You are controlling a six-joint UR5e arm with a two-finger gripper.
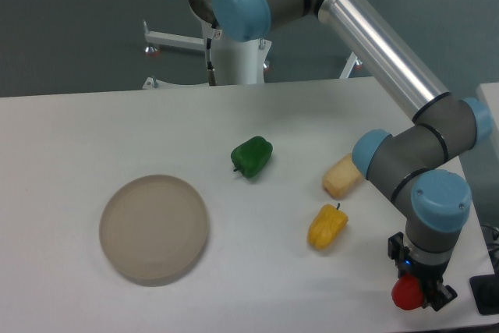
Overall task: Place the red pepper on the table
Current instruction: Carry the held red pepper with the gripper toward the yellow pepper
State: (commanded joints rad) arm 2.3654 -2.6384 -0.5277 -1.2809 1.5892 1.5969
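Observation:
The red pepper is a small glossy red ball at the front right, seen against the white table. My gripper points down over it and is shut on it, with the pepper showing at its left side. Whether the pepper touches the table I cannot tell. The fingertips are mostly hidden by the pepper and the wrist.
A round beige plate lies at the front left. A green pepper sits mid-table, a yellow pepper right of centre, and a pale yellow block-like item behind it. The table's right edge is near the gripper.

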